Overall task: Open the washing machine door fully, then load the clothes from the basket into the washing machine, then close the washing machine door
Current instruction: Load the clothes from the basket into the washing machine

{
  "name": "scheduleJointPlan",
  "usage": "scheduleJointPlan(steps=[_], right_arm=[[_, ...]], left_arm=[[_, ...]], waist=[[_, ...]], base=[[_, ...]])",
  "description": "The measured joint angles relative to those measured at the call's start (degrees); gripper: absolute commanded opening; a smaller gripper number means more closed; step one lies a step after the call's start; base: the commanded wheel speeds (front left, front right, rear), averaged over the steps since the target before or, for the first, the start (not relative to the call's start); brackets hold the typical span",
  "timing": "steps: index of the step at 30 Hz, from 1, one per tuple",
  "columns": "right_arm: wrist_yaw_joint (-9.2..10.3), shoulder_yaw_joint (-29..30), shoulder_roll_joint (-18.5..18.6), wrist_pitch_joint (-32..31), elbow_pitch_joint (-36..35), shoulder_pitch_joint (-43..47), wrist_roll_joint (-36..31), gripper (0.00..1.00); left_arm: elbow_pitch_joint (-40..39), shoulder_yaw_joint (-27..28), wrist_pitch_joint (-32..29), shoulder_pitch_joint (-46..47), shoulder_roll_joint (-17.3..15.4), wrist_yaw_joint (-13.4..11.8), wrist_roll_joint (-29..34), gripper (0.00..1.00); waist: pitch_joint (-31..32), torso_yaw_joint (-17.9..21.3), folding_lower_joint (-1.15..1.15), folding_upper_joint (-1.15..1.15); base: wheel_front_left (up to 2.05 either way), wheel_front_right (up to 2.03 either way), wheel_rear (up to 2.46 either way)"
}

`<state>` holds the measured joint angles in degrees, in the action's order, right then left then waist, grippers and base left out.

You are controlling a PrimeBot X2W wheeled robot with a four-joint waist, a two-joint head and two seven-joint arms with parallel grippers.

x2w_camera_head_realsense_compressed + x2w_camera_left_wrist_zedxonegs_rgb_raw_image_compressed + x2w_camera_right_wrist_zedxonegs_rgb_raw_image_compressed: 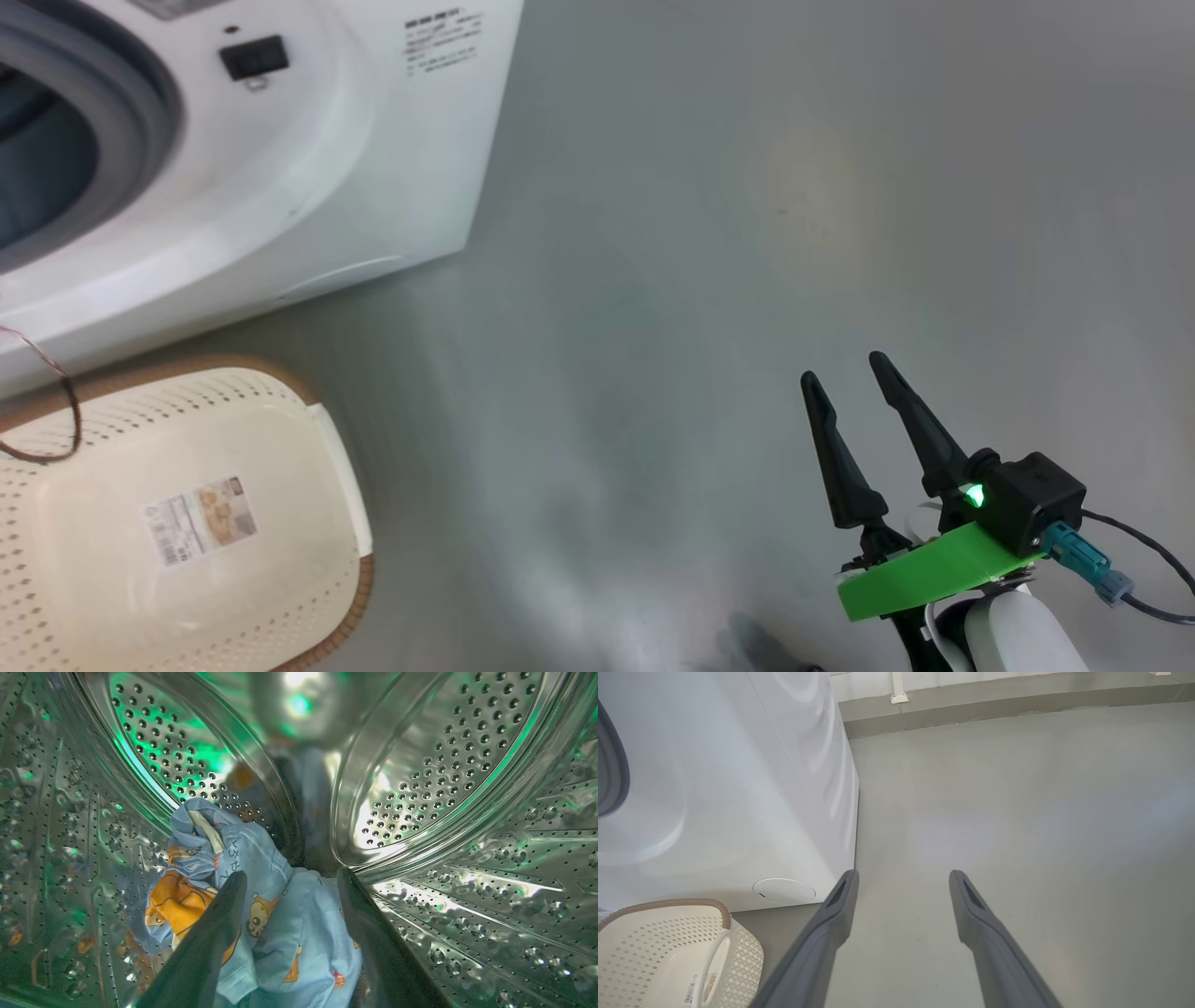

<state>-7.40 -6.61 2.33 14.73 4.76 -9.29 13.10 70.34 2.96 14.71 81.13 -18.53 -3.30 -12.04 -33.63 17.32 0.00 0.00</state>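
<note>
Clothes heaped inside washer drum. Left gripper in drum too, fingers spread wide astride clothes, clamping nothing. Basket on floor just before washer's front. Right gripper off washer's right side, above floor, fingers apart, empty.

You face a smooth grey floor, faintly glossy, with soft pale light pooling on it in front of a darker grey kerb. Directly behind the kerb rises a white wall; on top of the kerb, against that wall, stands the foot of a white post.
</note>
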Motion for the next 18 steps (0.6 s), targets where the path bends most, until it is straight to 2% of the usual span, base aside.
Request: scheduleJointPlan(steps=[18], right_arm=[[0.0, 0.1, 0.0, 0.0, 1.6, 0.1, 0.0, 1.0]], left_arm=[[-1.3, 0.7, 0.0, -9.4, 3.2, -0.5, -1.8, 1.0]], waist=[[6.5, -2.9, 0.0, 0.0]], base=[[0.0, 0.0, 0.0]])
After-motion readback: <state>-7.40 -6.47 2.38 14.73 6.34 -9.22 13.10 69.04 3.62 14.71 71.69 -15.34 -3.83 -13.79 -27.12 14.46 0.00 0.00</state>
